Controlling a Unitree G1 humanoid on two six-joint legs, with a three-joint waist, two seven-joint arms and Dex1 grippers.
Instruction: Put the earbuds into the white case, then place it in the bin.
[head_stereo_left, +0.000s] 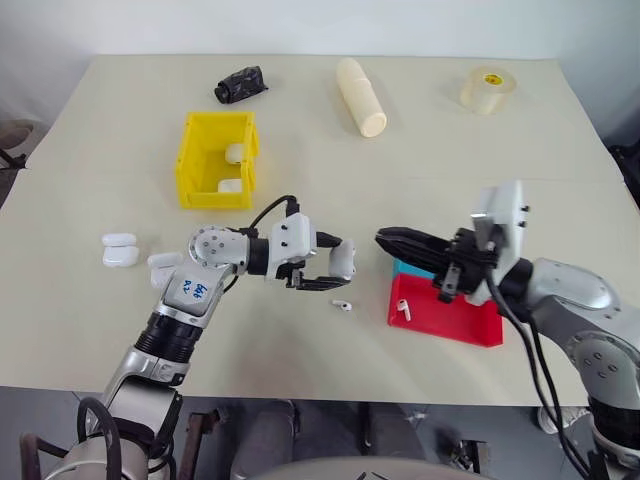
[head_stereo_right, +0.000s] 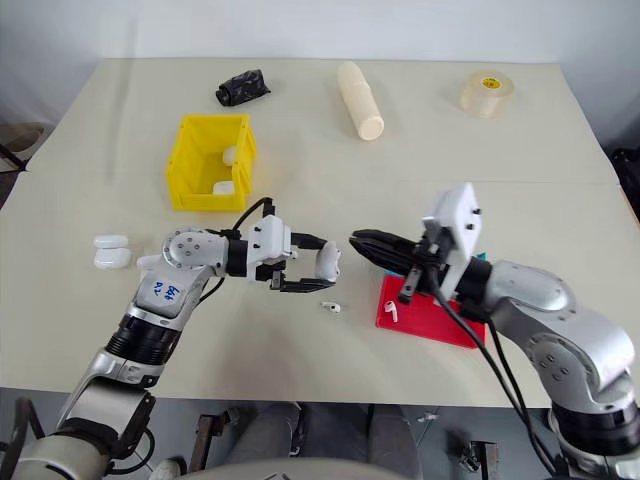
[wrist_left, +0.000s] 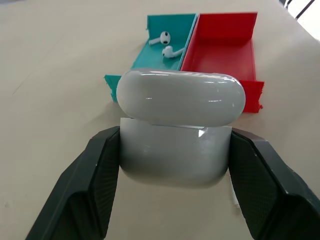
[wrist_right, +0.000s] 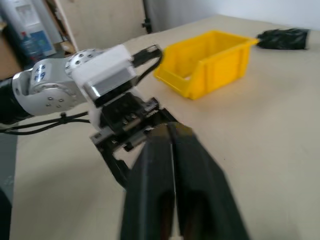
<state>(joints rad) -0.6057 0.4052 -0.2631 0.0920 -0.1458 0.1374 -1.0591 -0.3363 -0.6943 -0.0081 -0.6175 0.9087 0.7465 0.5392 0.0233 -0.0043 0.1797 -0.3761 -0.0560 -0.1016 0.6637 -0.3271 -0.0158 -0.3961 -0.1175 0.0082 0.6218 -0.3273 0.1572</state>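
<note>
A blue handwritten label on the left arm is too small to read.

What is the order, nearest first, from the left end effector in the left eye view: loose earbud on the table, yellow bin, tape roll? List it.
1. Loose earbud, just below the left end effector.
2. Yellow bin, farther back, left.
3. Tape roll, far right corner.

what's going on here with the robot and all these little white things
The left end effector is shut on a white case, held above the table. The right end effector is shut and empty, pointing toward it. One earbud lies loose on the table below; two more sit in the teal tray. The yellow bin already holds cases.
</note>
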